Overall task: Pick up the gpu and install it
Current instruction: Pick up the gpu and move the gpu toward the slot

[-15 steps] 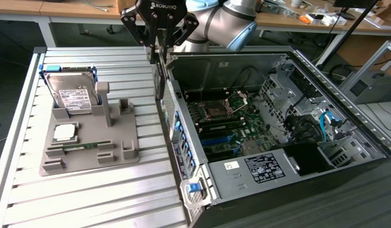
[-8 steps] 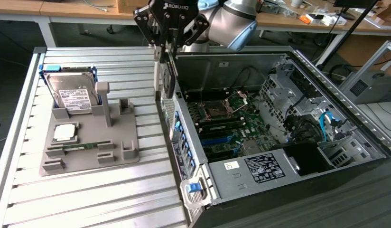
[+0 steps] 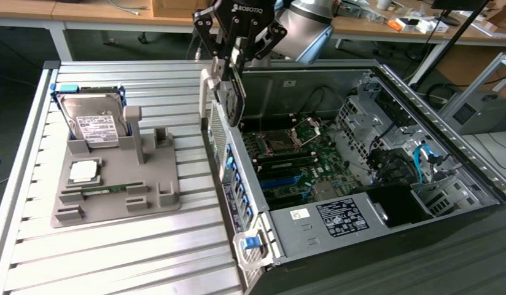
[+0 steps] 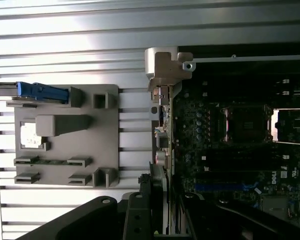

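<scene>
Downward gripper, clamped tight, below angled arm

at top centre the gripper clamps the gpu upright above the left wall of the open computer case, with a grey fixture at centre left.

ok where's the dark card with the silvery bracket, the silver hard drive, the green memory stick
dark card with silvery bracket (image 4: 162,67), wrist view, bracket end
silver hard drive (image 3: 93,126), exterior view, white label
green memory stick (image 3: 105,189), exterior view, middle
</scene>
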